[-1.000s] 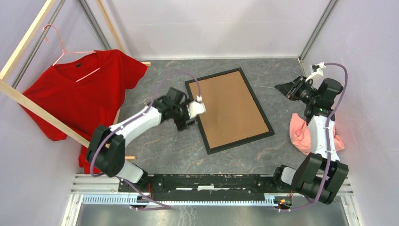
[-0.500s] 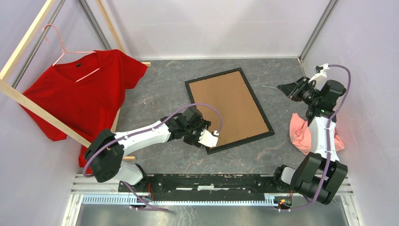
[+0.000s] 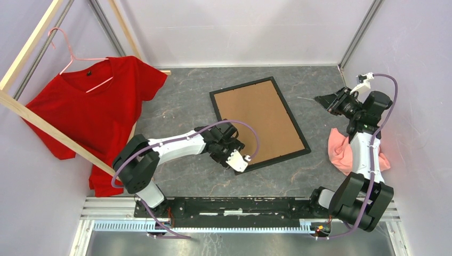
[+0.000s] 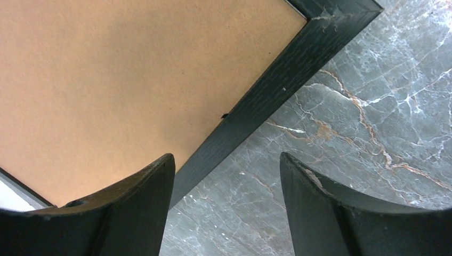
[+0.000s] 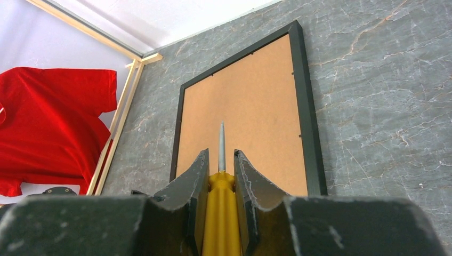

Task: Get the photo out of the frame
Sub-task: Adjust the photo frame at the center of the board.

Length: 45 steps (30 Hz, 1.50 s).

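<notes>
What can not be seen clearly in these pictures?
- The photo: hidden in every view under the brown backing board.
- Tabs on the frame: too small to count in the top view.
- The screwdriver handle: cut off at the bottom edge of the right wrist view.
- The pink cloth: partly behind the right arm, top view.

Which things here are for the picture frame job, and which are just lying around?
For the job: black frame, face down; its brown backing board; screwdriver held in the right gripper; open left gripper at the frame's near corner.
Just lying about: red T-shirt, pink hanger, wooden rack, pink cloth.
</notes>
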Each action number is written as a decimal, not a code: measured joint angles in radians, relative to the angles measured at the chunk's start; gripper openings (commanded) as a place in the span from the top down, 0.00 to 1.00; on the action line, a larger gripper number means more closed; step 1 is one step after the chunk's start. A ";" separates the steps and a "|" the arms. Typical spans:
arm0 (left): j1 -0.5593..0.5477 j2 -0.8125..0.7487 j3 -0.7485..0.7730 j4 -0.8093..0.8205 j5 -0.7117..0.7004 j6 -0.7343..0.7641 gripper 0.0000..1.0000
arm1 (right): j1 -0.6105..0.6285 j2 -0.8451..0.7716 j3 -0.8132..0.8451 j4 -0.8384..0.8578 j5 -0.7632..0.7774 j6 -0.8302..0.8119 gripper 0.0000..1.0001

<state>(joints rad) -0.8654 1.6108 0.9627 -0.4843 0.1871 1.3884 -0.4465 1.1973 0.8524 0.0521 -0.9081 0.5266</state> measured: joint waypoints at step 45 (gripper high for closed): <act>-0.060 0.073 0.057 -0.060 0.034 0.048 0.65 | 0.000 0.004 0.000 0.000 -0.022 0.010 1.00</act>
<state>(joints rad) -0.9257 1.6840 1.0199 -0.5446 0.2211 1.4361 -0.4465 1.2015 0.8520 0.0525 -0.9298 0.5365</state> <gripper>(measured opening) 0.400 0.247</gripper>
